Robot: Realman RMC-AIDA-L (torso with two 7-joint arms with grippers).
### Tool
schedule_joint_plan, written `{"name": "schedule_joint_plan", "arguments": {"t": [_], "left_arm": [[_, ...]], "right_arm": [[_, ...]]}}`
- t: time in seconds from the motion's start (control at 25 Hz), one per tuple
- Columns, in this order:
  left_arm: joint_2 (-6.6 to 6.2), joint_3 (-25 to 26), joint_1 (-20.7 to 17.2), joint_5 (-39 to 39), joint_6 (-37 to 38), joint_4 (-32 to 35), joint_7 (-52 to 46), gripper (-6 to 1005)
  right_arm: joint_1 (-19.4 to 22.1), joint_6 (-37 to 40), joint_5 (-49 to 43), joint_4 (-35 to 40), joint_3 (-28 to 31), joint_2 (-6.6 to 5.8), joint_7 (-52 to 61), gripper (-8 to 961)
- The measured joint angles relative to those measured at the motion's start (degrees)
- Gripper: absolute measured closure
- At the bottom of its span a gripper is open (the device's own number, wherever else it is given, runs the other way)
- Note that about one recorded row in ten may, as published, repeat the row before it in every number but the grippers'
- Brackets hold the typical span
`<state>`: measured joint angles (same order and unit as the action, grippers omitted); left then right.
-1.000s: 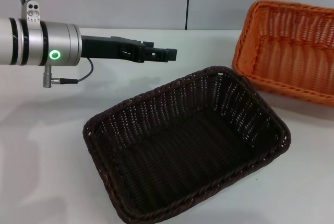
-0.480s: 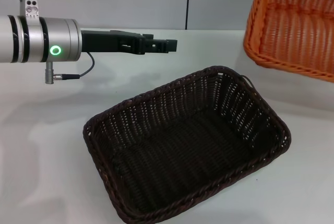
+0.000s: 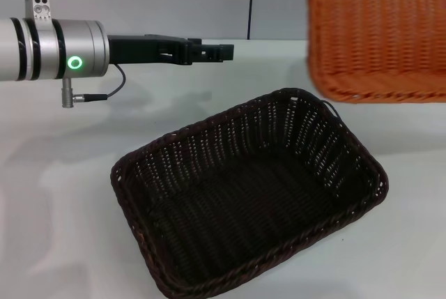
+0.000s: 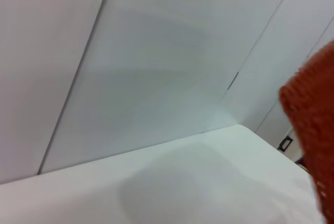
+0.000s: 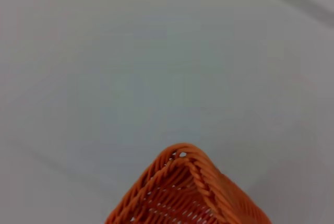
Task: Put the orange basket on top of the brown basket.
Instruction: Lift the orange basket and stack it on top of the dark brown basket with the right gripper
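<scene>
Orange basket airborne, upper right of the head view; brown basket waiting, lower centre.

Nearest, the dark brown, nearly black rectangular woven basket (image 3: 251,194) sits empty and mouth-up on the white table (image 3: 63,229), filling the lower centre. Farther back, upper left, the left gripper (image 3: 209,52) is stretched out level above the table, its black fingers looking nearly closed and holding nothing. Farthest, at upper right, the bright orange rectangular woven basket (image 3: 380,34) hangs clear of the table, tilted, its lower rim just above the brown basket's far corner. The right gripper is out of frame; probably it carries the orange basket, though its grip cannot be seen. Step in hand: carry phase. The next move calls for bringing the orange basket over the brown one, levelling it, then lowering.
</scene>
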<state>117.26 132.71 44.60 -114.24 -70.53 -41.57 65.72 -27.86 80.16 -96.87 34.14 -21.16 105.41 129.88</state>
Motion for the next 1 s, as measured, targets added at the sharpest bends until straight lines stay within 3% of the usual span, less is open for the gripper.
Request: {"name": "schedule_joint_plan", "arguments": {"t": [0.2, 0.32, 0.52, 0.68, 0.84, 1.0], "left_arm": [[0.11, -0.01, 0.34, 0.0, 0.48, 0.0, 0.06, 132], [0.19, -0.19, 0.39, 0.0, 0.87, 0.0, 0.07, 132], [0.3, -0.05, 0.4, -0.01, 1.0, 0.42, 0.06, 132], [0.33, -0.01, 0.41, -0.02, 1.15, 0.84, 0.05, 132], [0.34, 0.0, 0.4, -0.02, 1.46, 1.0, 0.08, 132], [0.34, -0.2, 0.55, -0.02, 1.79, 1.17, 0.15, 132]], "right_arm": [[-2.37, 5.7, 0.23, 0.64, -0.38, 2.98, -0.14, 707], [-3.93, 7.96, 0.2, 0.99, -0.99, 5.54, -1.6, 707], [-4.8, 9.0, 0.23, 1.66, -5.67, 9.2, -4.78, 707], [-4.64, 9.01, 0.27, 1.57, -9.18, 11.41, -7.46, 706], [-3.87, 8.39, 0.06, 1.5, -13.22, 12.71, -9.79, 693], [-3.31, 6.87, -0.21, 1.5, -17.65, 12.87, -10.28, 644]]}}
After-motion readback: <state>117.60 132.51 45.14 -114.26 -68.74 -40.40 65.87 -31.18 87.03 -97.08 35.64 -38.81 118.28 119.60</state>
